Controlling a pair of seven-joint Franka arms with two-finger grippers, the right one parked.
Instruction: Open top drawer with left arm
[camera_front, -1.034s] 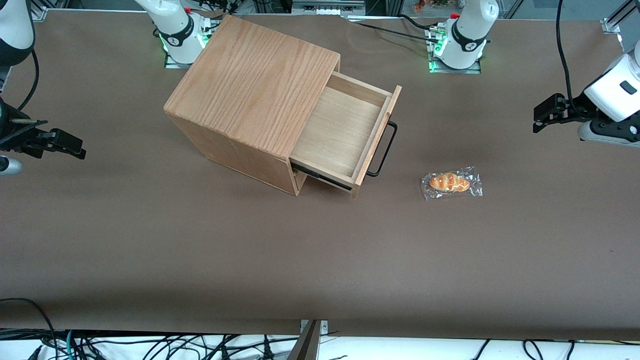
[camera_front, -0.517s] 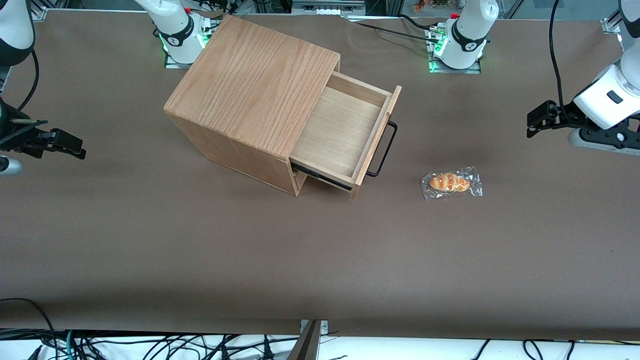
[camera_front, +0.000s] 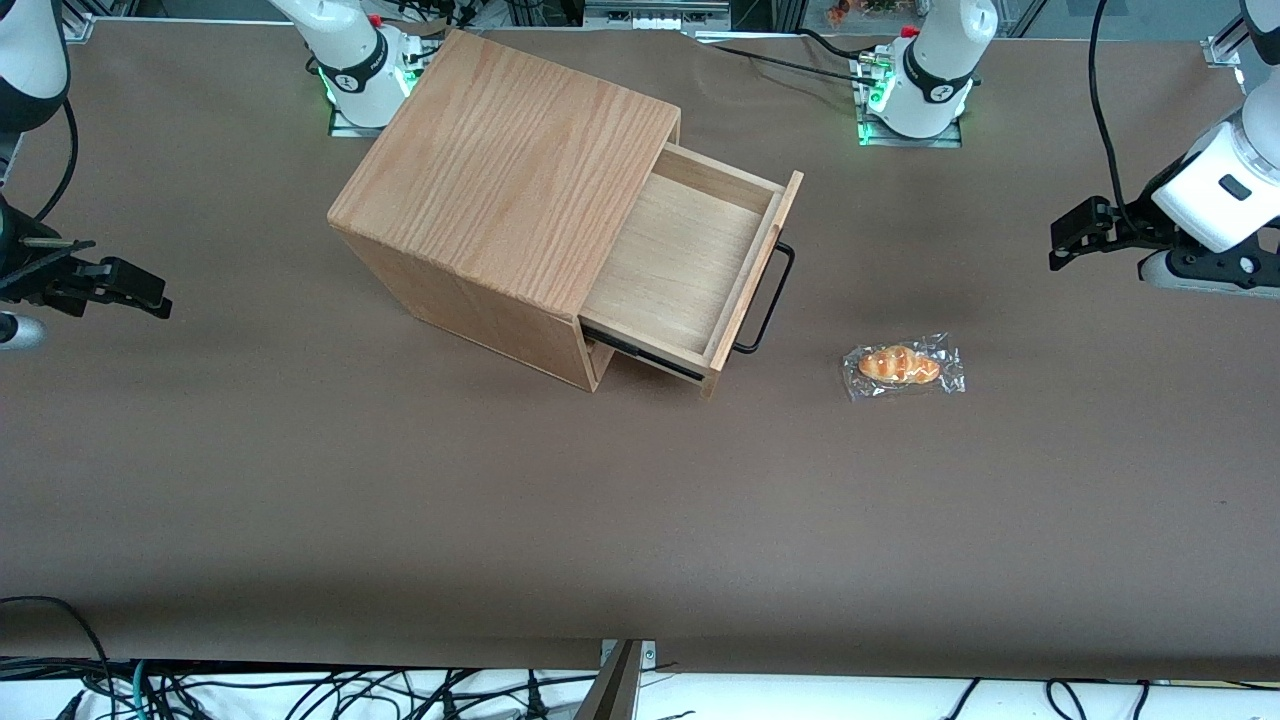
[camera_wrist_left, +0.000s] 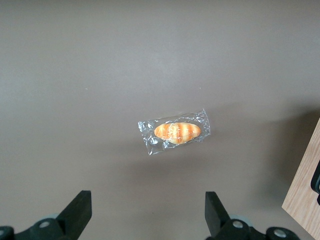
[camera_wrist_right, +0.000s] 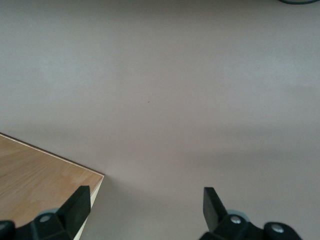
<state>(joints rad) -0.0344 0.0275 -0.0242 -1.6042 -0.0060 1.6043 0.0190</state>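
Note:
The top drawer (camera_front: 690, 265) stands pulled well out of the oak box casing (camera_front: 510, 170), showing its pale plywood floor. Its black wire handle (camera_front: 775, 300) is free, with nothing on it. The left arm (camera_front: 1215, 190) hangs over the working arm's end of the table, well away from the drawer. Its black gripper (camera_front: 1068, 240) points down at the table and is open with nothing between the fingers. In the left wrist view the open gripper (camera_wrist_left: 148, 212) hovers above the table, and a corner of the drawer front (camera_wrist_left: 306, 200) shows at the edge.
A wrapped bread roll (camera_front: 903, 367) lies on the brown table between the drawer front and the gripper, nearer the front camera than both; the left wrist view also shows the roll (camera_wrist_left: 175, 132). Two white arm bases (camera_front: 925, 85) with green lights stand at the table's back edge.
The left arm has shifted a little, its gripper drifting slightly toward the drawer and lower. The drawer and the bread roll have not moved.

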